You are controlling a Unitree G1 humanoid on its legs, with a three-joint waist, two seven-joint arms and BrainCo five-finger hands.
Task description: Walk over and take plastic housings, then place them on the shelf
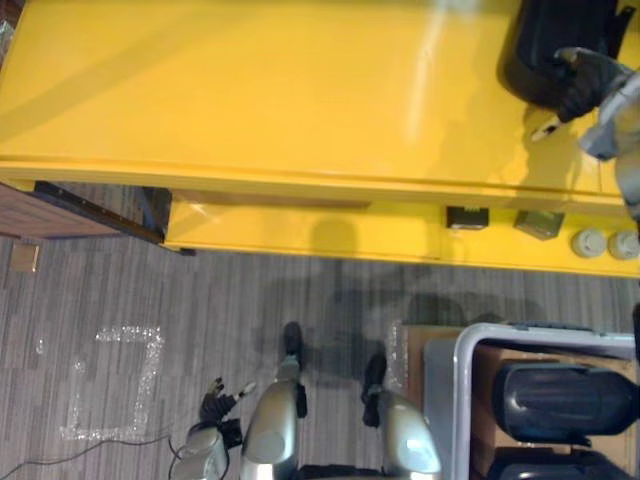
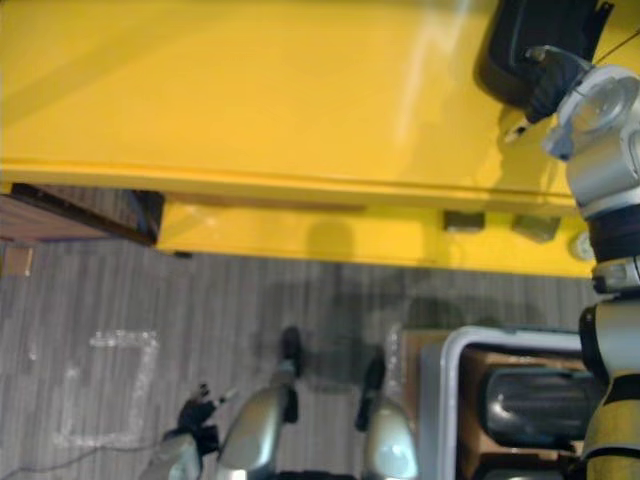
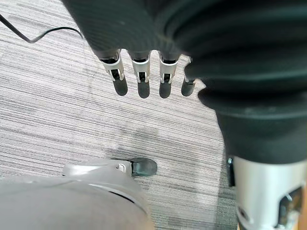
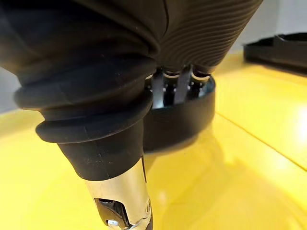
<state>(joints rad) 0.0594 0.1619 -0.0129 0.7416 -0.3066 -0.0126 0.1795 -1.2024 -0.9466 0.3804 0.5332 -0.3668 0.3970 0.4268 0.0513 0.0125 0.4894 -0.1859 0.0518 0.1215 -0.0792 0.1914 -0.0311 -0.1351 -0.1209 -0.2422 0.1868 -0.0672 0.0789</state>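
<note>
On the yellow shelf [image 1: 250,90], the right robot hand [image 1: 588,82] rests on a black housing [image 1: 532,52], its fingers open

Grey striped carpet floor [image 1: 250,300]. A square outline of clear tape [image 1: 152,380] is stuck on it at left. Brown wooden tabletop corner [image 1: 50,215] at left edge, with a small tan cardboard square [image 1: 24,257] just below. White-railed, cardboard-lined trolley [image 1: 461,400] at lower right.
</note>
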